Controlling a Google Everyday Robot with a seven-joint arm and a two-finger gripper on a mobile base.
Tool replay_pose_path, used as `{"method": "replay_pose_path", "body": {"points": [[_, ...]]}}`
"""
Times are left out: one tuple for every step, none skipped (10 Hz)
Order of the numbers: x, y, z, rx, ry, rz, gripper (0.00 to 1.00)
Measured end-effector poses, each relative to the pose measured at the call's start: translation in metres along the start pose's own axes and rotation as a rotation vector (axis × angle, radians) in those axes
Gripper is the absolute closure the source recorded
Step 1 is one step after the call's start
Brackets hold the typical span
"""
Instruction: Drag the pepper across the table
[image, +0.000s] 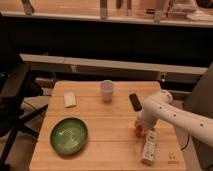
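Orange-red small tapered pepper on light wooden plank counter; hand right over it, closed; white labelled bottle just beside.

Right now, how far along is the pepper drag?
Done, by the look of it: the approach. The gripper is down at the pepper, beside the white bottle. In hand: the drag, though I can't tell if the pepper is held. Left: the rest of the drag. The pepper lies on the right of the table, far from the green plate.
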Motion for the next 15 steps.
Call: {"method": "replay_pose_path", "body": {"points": [[0.0, -0.003, 0.0, 0.001, 0.001, -0.006, 1.0], [-0.001, -0.008, 0.001, 0.002, 0.001, -0.014, 1.0], [0.001, -0.012, 0.001, 0.003, 0.004, -0.02, 1.0], [0.001, -0.013, 0.001, -0.001, 0.005, -0.027, 1.0], [-0.001, -0.017, 0.002, -0.003, 0.005, -0.038, 1.0], [-0.003, -0.021, 0.001, -0.004, 0.006, -0.05, 1.0], [-0.003, -0.023, 0.001, -0.011, 0.009, -0.061, 1.0], [-0.002, -0.026, 0.001, -0.011, 0.01, -0.069, 1.0], [-0.002, -0.028, 0.001, -0.011, 0.01, -0.083, 1.0], [0.0, -0.027, 0.001, -0.011, 0.013, -0.088, 1.0], [0.0, -0.028, 0.002, -0.014, 0.013, -0.096, 1.0], [-0.004, -0.031, 0.002, -0.017, 0.012, -0.11, 1.0], [-0.005, -0.032, 0.002, -0.02, 0.011, -0.118, 1.0], [-0.006, -0.032, 0.002, -0.022, 0.013, -0.124, 1.0], [-0.007, -0.034, 0.003, -0.026, 0.014, -0.139, 1.0]]}}
